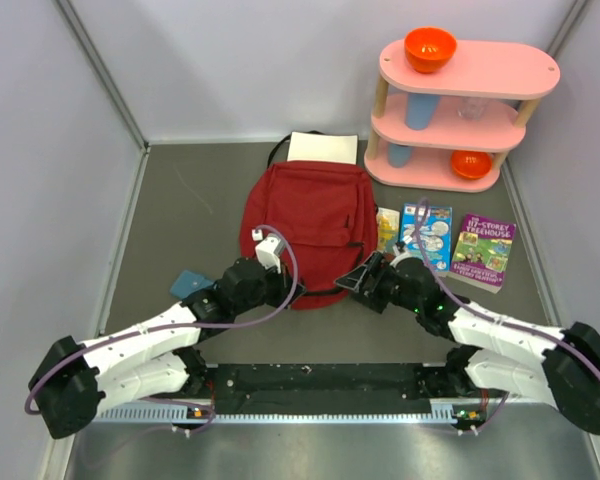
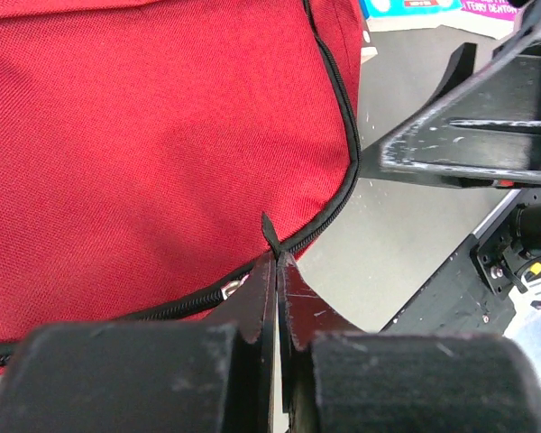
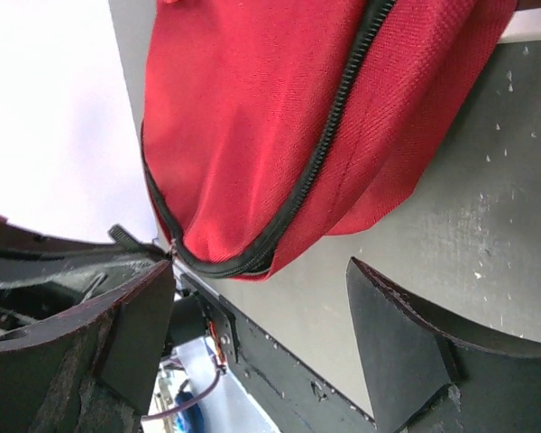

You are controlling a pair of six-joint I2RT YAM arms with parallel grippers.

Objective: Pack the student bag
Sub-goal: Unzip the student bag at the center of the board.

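The left gripper (image 2: 277, 263) pinches the zipper pull (image 2: 270, 233) of the student bag (image 2: 144, 135). The right gripper (image 3: 261, 307) has its jaws apart beside the bag's corner

Student bag (image 2: 144, 162): matt woven cloth

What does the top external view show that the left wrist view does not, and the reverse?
Only the top view: the pink shelf, its orange bowls and a white sheet behind the student bag. Only the left wrist view: the left hand shut on a black zipper tab. Both: the bag and the open right hand beside it.
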